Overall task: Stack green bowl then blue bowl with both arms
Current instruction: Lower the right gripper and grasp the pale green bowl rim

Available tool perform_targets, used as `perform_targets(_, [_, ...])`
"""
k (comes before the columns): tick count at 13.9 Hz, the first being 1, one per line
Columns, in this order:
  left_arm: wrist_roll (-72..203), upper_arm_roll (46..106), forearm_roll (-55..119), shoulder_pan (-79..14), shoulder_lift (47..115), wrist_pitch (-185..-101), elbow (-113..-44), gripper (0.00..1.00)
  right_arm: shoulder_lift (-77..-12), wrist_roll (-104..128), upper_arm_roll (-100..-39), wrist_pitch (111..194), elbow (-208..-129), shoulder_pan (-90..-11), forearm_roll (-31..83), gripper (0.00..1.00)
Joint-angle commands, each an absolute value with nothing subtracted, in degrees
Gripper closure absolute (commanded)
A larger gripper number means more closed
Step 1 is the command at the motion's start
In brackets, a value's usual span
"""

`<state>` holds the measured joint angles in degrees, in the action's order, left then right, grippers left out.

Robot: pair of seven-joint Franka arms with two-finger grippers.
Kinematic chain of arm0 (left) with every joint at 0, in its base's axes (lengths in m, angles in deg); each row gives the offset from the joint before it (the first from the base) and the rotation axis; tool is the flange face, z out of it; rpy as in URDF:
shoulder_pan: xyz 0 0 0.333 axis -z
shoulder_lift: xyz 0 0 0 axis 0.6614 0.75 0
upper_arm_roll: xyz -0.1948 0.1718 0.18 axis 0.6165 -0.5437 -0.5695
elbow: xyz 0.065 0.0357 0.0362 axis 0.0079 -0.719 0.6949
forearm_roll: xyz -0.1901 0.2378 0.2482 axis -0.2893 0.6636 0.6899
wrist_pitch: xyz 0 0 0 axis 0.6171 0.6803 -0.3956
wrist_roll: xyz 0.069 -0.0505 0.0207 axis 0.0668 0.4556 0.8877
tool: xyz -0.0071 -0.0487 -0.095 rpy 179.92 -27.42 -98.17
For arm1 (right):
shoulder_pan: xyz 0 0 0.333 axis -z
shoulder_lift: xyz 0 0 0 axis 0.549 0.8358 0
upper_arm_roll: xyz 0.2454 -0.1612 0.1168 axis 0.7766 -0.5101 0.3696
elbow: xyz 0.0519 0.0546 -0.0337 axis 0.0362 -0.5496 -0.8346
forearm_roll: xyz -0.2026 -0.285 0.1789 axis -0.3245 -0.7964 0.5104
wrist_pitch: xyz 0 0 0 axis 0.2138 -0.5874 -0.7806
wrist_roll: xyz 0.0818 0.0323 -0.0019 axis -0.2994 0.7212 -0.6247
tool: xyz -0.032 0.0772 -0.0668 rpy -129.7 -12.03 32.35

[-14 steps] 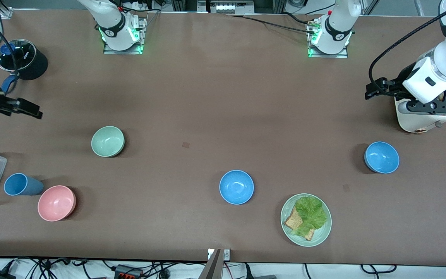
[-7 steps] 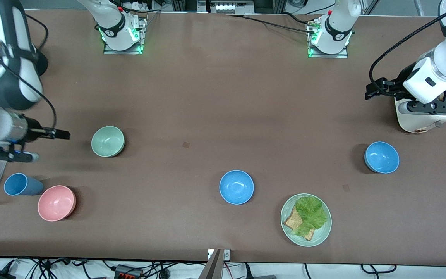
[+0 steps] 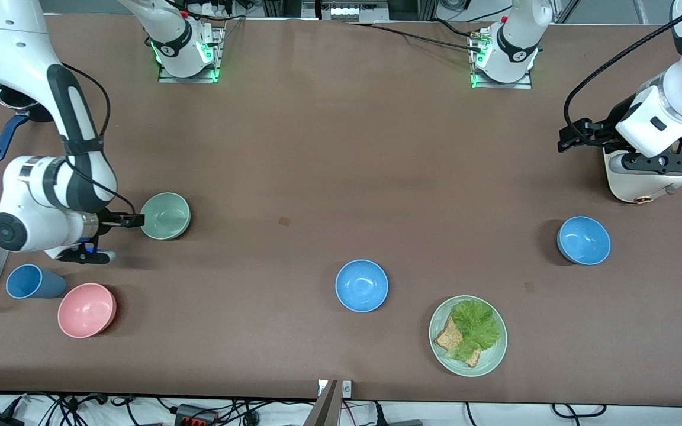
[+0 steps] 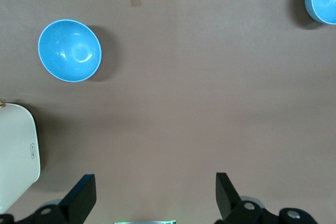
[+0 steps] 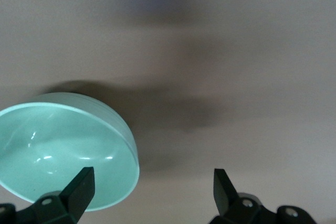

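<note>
Even, bright overhead light covers the brown bench [image 3: 317, 148] in the front view, which is sharp throughout. Each bowl casts a soft, short shadow toward the middle of the bench. Small white highlights glint inside the green bowl [image 5: 63, 156]. The right wrist view is soft and hazy, with broad blurred shadows on the bench; the left wrist view is crisp

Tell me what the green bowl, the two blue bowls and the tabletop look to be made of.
Green bowl: likely smooth plastic or melamine, semi-gloss; small bright glints show inside it in the right wrist view.
Blue bowls: apparently the same material, an even colour with a soft sheen.
Tabletop: a matte brown covering, maybe paper or fabric; it shows no reflections, only soft shadows.
</note>
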<state>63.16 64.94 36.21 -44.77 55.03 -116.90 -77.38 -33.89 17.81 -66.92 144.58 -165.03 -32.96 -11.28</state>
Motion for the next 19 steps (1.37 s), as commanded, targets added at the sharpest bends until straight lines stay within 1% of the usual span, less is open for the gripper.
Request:
perform_targets(1, [63.9,65.6,37.4,-45.0,54.8,-116.7,-76.8,0.00,-32.5,17.5,-66.9,144.0,-164.6,-34.1,-11.1,0.00])
perform_targets(2, [63.8,65.6,37.4,-45.0,54.8,-116.7,-76.8,0.00,-31.9,17.5,-66.9,144.3,-164.6,-34.2,-11.1,0.00])
perform_targets(3, [63.8,65.6,37.4,-45.0,54.8,-116.7,-76.8,0.00,-31.5,17.5,-66.9,144.4,-164.5,-34.2,-10.8,0.05])
perform_targets(4, [63.9,65.6,37.4,-44.9,54.8,-116.7,-76.8,0.00,-31.4,17.4,-66.9,144.4,-164.5,-34.2,-9.9,0.16])
perform_targets(5, [63.8,65.6,37.4,-44.9,54.8,-116.7,-76.8,0.00,-31.4,17.4,-66.9,144.3,-164.5,-34.3,-9.9,0.29])
perform_targets(7, [63.8,65.6,37.4,-45.0,54.8,-116.7,-76.8,0.00,-31.3,17.5,-66.8,144.2,-164.5,-34.4,-9.8,0.67])
perform_targets(8, [63.9,65.6,37.4,-45.0,54.8,-116.8,-76.8,0.00,-31.3,17.3,-66.5,144.0,-164.5,-34.4,-9.8,0.84])
perform_targets(9, [63.8,65.6,37.4,-45.0,54.8,-116.8,-76.8,0.00,-31.3,17.3,-66.2,143.7,-164.5,-34.4,-9.8,1.00])
perform_targets(11, [63.8,65.6,37.4,-45.0,54.8,-116.8,-76.8,0.00,-31.4,17.3,-65.6,143.6,-164.2,-34.4,-9.8,1.00])
perform_targets(13, [63.8,65.6,37.4,-45.0,54.8,-116.8,-76.8,0.00,-31.9,17.7,-63.2,143.1,-162.7,-34.5,-9.7,1.00])
perform_targets(16, [63.8,65.5,37.3,-45.1,54.8,-116.8,-76.8,0.00,-32.1,18.5,-54.7,137.6,-156.0,-34.8,-9.7,1.00])
perform_targets(17, [63.8,65.5,37.3,-45.1,54.9,-116.8,-76.8,0.00,-32.1,21.3,-51.9,137.3,-154.8,-35.6,-9.7,1.00])
perform_targets(19, [63.8,65.5,37.3,-45.1,54.9,-116.9,-76.8,0.00,-31.7,27.8,-48.4,137.9,-154.7,-38.6,-9.9,1.00])
